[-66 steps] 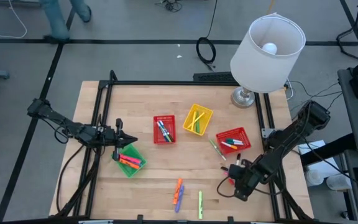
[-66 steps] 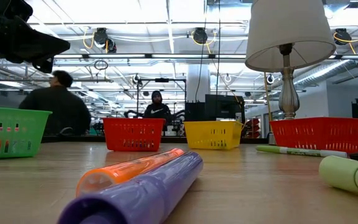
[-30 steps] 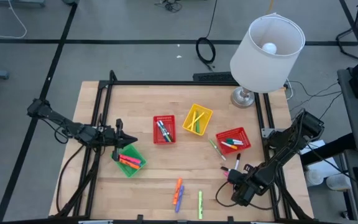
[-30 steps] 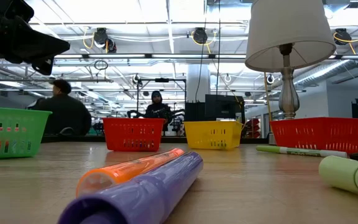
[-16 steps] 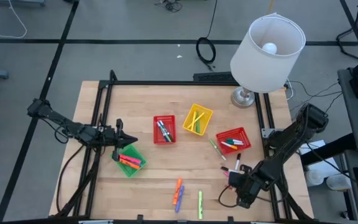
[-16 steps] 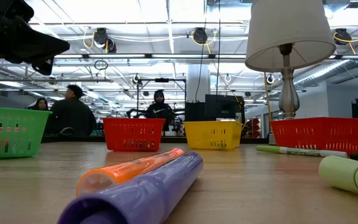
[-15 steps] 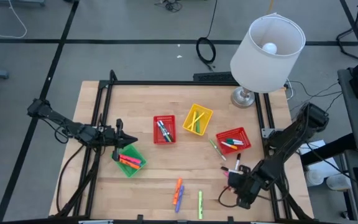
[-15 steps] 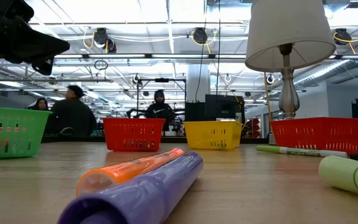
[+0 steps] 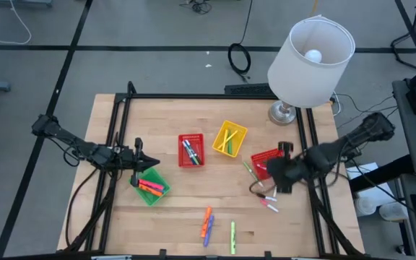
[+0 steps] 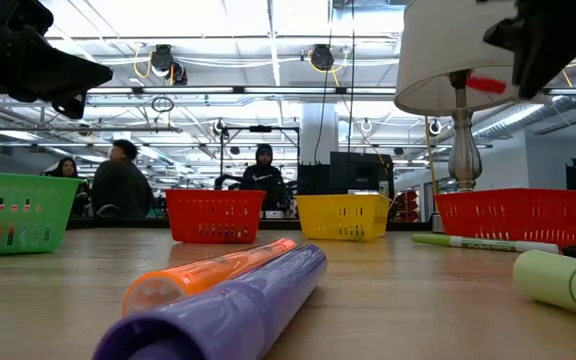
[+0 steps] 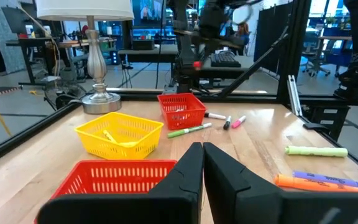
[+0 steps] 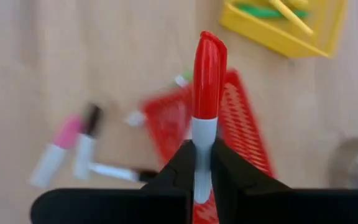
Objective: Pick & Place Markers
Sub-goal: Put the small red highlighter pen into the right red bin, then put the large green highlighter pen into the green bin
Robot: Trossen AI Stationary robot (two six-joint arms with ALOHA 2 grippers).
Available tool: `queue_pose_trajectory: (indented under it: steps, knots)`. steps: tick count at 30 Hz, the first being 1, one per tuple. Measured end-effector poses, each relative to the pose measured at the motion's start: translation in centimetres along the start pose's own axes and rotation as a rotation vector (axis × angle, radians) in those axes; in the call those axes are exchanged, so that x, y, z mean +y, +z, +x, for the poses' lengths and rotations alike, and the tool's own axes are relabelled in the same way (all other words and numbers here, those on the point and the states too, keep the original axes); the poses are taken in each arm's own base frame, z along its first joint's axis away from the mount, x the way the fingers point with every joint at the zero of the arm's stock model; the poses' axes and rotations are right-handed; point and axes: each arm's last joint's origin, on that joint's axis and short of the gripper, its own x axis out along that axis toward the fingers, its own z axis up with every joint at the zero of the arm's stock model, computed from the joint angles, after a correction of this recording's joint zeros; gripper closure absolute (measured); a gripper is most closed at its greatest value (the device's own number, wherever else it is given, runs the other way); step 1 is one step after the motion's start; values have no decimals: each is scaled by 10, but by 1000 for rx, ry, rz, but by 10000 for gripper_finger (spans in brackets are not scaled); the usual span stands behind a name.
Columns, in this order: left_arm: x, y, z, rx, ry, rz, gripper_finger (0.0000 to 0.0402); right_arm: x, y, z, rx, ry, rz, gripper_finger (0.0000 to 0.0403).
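My right gripper (image 9: 274, 173) hangs high over the right-hand red basket (image 9: 262, 160), shut on a red-capped, white-barrelled marker (image 12: 207, 68). In the low view that gripper (image 10: 528, 45) is well above the table. Loose markers lie flat on the wood: an orange and a purple one (image 9: 206, 224), a yellow-green one (image 9: 232, 237), a green one (image 9: 251, 172), and a pink and a black one (image 12: 73, 149). More markers lie in the baskets. My left gripper (image 11: 202, 152) is shut and waits beside the green basket (image 9: 150, 185). My right gripper pinches the marker's white barrel (image 12: 202, 134) between its two fingers, just behind the red cap. The marker lies along the fingers, and the cap (image 12: 209, 62) sticks out past the fingertips. It is lifted clear of the table, above the red basket (image 12: 241, 124).
A second red basket (image 9: 191, 150) and a yellow basket (image 9: 230, 137) stand mid-table. A lamp (image 9: 310, 54) stands at the far right corner. A black frame rail (image 9: 309, 144) runs along the table's sides. People stand in the room beyond the far edge.
My right gripper has risen from low at the table's near right part. It has swung toward the far edge, to above the right-hand red basket, with the red-capped marker in its fingers. The pink and black markers stay on the wood. A person walks in the background.
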Motion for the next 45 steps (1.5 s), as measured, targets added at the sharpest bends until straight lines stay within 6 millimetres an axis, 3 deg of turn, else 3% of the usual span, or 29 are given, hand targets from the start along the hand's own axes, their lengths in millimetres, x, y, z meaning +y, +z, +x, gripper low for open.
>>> queue_pose_trajectory:
  steps: [7, 18, 34, 37, 39, 42, 45]
  knots:
    - [0, 0, 0, 0, 0, -1, 380, -35, -8, 32, 163, 13, -123, 385]
    - [0, -1, 0, 13, 0, 2, 380, -41, -27, 93, 249, 149, -201, 385]
    - [0, -3, 0, 29, 1, 8, 380, -41, -23, 96, 230, 116, -152, 303]
    - [0, -4, 0, 37, 1, 13, 380, -41, -8, 80, 137, 148, -93, 309]
    - [0, -5, 0, 45, 1, 16, 380, -40, 7, 56, -15, 203, -73, 319]
    - [0, -5, 0, 47, 2, 17, 380, -35, 23, 4, -373, 282, -130, 338]
    - [0, -5, 0, 47, 2, 13, 380, -39, 14, -52, -789, 345, -225, 360]
